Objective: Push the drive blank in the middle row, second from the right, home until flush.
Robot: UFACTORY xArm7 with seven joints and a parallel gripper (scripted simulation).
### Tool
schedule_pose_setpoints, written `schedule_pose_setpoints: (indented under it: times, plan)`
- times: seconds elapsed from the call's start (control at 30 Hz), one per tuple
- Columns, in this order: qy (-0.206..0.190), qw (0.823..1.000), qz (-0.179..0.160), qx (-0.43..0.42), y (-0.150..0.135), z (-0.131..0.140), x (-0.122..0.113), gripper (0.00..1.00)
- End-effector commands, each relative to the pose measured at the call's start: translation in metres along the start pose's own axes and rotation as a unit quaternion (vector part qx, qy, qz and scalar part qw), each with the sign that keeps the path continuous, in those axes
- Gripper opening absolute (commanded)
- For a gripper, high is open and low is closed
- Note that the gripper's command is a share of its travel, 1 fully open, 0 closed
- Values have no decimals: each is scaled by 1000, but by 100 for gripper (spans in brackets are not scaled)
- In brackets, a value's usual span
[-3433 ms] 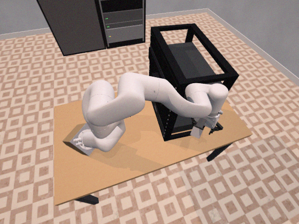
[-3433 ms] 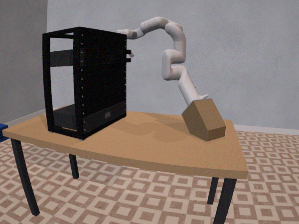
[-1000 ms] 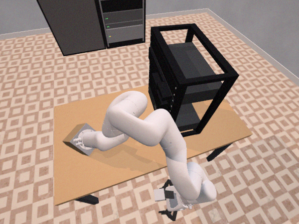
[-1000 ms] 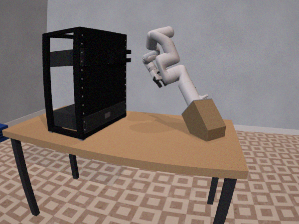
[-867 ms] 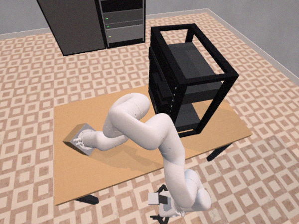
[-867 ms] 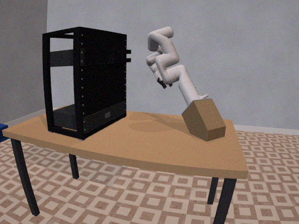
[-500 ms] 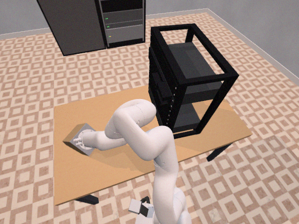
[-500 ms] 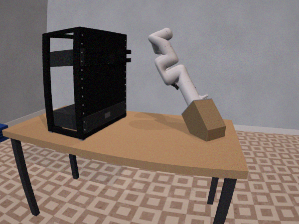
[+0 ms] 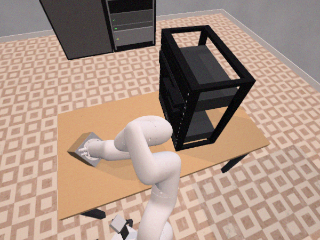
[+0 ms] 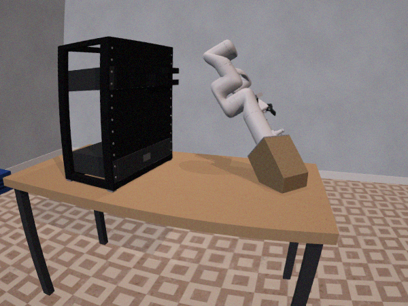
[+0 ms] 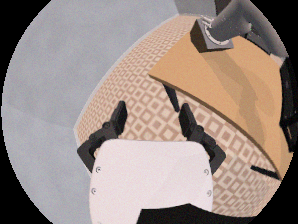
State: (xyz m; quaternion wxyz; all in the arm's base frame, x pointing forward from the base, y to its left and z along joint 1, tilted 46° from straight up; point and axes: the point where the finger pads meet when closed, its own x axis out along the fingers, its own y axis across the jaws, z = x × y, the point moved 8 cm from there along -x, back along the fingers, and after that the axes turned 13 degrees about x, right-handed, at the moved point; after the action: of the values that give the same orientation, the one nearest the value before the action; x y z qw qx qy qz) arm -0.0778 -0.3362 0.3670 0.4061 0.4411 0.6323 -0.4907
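Observation:
The black rack (image 9: 202,88) stands on the wooden table at the right; it also shows in the exterior view (image 10: 119,112). Its front faces the arm. Two drive blanks (image 10: 175,76) stick out of the front near the top, seen side-on; I cannot tell which row or column each is in. My gripper (image 9: 127,225) is open and empty. It hangs off the table's near edge, far from the rack front. In the exterior view the gripper (image 10: 269,109) is mostly hidden behind the arm. In the wrist view the open fingers point at the floor and the table edge.
The arm's wedge-shaped mount (image 9: 85,152) sits on the left of the table, also seen in the exterior view (image 10: 279,163). The folded arm's elbow (image 9: 152,128) is high above the table, well clear of the rack's front lower corner. Dark server cabinets (image 9: 106,24) stand on the floor behind.

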Motion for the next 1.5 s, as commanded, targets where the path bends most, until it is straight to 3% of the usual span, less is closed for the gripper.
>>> schedule_pose_setpoints:
  times: [0.0,0.13,0.2,0.37,0.4,0.7,0.77,0.97,1.0,1.27,1.33,1.47]
  plan:
    - [53,997,10,56,-32,-12,37,100]
    - [94,991,17,97,-52,-27,64,100]
    - [94,991,17,97,-52,-27,64,100]
    - [164,973,30,162,-80,-57,107,100]
    - [164,973,30,162,-80,-57,107,100]
    - [275,925,51,257,-109,-121,170,100]
    - [275,925,51,257,-109,-121,170,100]
    - [357,876,67,318,-117,-175,210,100]
    - [357,876,67,318,-117,-175,210,100]
    - [459,796,88,384,-110,-251,249,100]
    - [459,796,88,384,-110,-251,249,100]
    - [507,752,99,409,-100,-288,263,100]
